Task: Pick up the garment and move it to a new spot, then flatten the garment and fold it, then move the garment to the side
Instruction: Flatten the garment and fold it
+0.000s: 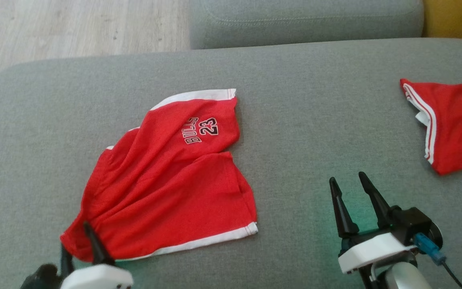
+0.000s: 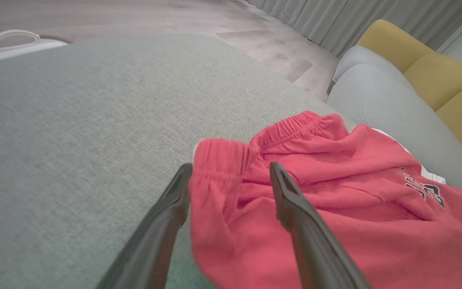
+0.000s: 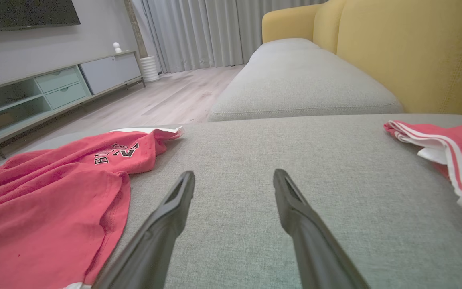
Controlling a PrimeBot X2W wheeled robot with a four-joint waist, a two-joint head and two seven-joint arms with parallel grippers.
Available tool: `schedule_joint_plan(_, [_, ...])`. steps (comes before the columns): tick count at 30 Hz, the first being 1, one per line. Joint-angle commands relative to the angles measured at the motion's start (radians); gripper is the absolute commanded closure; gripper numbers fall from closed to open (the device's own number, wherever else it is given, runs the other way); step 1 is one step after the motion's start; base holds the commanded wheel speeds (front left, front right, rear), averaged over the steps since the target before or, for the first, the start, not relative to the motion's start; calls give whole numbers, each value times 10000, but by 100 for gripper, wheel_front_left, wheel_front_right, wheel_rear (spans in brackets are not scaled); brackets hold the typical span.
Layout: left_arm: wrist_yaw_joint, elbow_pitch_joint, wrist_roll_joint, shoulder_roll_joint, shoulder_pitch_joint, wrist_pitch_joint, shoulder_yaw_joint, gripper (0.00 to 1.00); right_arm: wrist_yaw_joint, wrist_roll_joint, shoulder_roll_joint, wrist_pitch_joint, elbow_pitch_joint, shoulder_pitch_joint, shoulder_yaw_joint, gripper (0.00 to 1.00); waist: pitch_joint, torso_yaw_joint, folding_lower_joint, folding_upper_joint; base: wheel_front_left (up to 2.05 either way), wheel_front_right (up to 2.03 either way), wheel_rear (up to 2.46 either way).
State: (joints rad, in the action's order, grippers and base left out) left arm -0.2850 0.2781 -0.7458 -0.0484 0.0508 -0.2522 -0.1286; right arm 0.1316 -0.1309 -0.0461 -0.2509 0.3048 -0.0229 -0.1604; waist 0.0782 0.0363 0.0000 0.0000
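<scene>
The garment (image 1: 167, 180) is a pair of red shorts with white hem trim and "BULLS 23" printed in black, lying crumpled on the grey cushion (image 1: 295, 104). My left gripper (image 1: 76, 245) is at the near-left corner of the shorts. In the left wrist view it (image 2: 231, 167) stands open, its fingers straddling the elastic waistband of the shorts (image 2: 355, 208) without pinching it. My right gripper (image 1: 347, 178) hovers open over bare cushion to the right of the shorts. In the right wrist view nothing is between its (image 3: 234, 173) fingers, and the shorts (image 3: 54, 192) lie to its left.
A second red cloth with white stripes (image 1: 455, 124) lies at the cushion's right edge (image 3: 455, 160). Another grey seat (image 1: 307, 20) and a yellow backrest (image 3: 407, 52) stand beyond. The cushion's left edge drops to wooden floor (image 1: 74, 28).
</scene>
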Motion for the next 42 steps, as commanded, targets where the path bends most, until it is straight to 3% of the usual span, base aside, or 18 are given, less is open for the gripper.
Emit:
schedule_joint_plan(1, [56, -384, 310, -20, 117, -95, 485, 0, -9, 50, -41, -109, -315, -121, -198, 0, -64, -45, 0, 0, 0, 0, 0])
schedule_joint_plan(10, [89, -1454, 2215, -248, 1269, -95, 2041, 0, -9, 95, -41, -109, -461, 156, -12, 0, -428, -201, 0, 0, 0, 0, 0])
schedule_joint_plan(17, [1017, -2220, 4368, -440, 1524, -95, 1956, 0, -9, 204, -41, -109, -514, 327, 49, 0, -642, -232, 0, 0, 0, 0, 0])
schedule_joint_plan(24, [1944, -1727, 5869, -922, 1535, -95, 1378, 0, -9, 249, -41, -109, -521, 510, 107, 0, -751, -270, 0, 0, 0, 0, 0])
schedule_joint_plan(28, [2325, -1022, 6179, -1487, 1298, -54, 1216, 0, -9, 239, -41, -109, -524, 554, 63, 0, -770, -294, 0, 0, 0, 0, 0])
schedule_joint_plan(36, [3259, -251, 6220, -2593, 499, 1146, 962, 0, -9, 164, -41, -109, -493, 591, -70, 0, -689, -290, 0, 0, 0, 0, 0])
schedule_joint_plan(42, [3665, 456, 6158, -3052, -316, 1896, 698, 0, -9, 163, -41, -109, -475, 508, -95, 0, -574, -301, 0, 0, 0, 0, 0])
